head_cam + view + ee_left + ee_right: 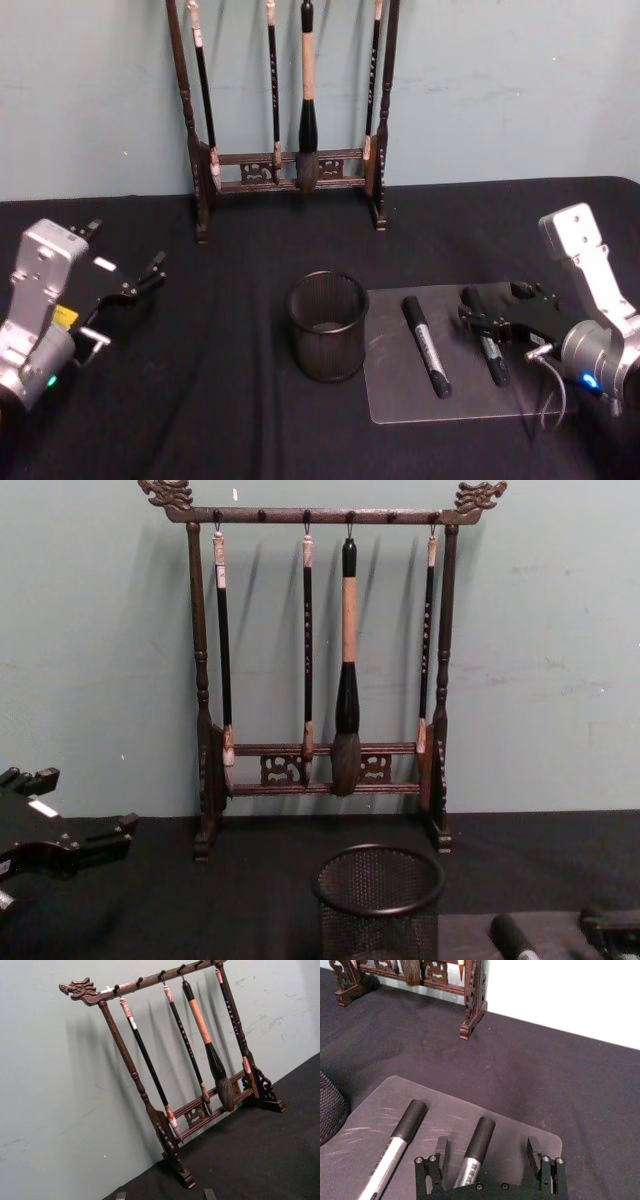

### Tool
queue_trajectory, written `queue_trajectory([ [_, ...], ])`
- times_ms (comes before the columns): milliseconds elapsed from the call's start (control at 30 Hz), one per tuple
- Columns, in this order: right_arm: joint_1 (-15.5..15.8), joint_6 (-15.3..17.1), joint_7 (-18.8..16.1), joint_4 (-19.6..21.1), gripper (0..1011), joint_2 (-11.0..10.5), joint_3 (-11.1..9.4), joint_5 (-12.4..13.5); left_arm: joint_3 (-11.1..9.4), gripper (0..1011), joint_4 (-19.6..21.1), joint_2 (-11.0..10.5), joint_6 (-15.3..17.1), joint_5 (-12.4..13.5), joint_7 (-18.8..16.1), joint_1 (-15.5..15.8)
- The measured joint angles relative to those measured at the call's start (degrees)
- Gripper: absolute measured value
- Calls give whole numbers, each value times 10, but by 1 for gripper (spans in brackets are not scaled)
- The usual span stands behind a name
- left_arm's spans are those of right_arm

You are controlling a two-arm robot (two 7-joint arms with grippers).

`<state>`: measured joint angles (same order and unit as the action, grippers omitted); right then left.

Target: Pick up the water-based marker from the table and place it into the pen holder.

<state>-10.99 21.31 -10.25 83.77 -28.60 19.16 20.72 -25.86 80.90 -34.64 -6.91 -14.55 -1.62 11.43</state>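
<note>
Black-capped marker (479, 1135) lies on a mat (400, 395) at lower right, straddled by the right claw (487, 1146), jaws spread, not yet gripping. Next: squeeze, lift, cross to the central pen holder (328, 355). Left claw (127, 247) sits open, far left.

Bare table (220, 400) lies left of and behind the holder (328, 325), whose mouth is open above, while the rack (258, 174) stands well back at the wall and one marker (426, 345) lies just right of the holder.
</note>
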Motion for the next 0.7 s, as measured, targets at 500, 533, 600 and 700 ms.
queue_trajectory([
  [500,21,19,-19,5,1000,15,-16,-15,0,1001,0,0,0,0,0,0],
  [533,22,19,-21,4,1002,18,-18,-19,0,1001,0,0,0,0,0,0],
  [600,22,20,-23,4,1000,19,-19,-20,0,1001,0,0,0,0,0,0],
  [700,25,21,-28,4,1000,22,-24,-26,0,1001,0,0,0,0,0,0],
])
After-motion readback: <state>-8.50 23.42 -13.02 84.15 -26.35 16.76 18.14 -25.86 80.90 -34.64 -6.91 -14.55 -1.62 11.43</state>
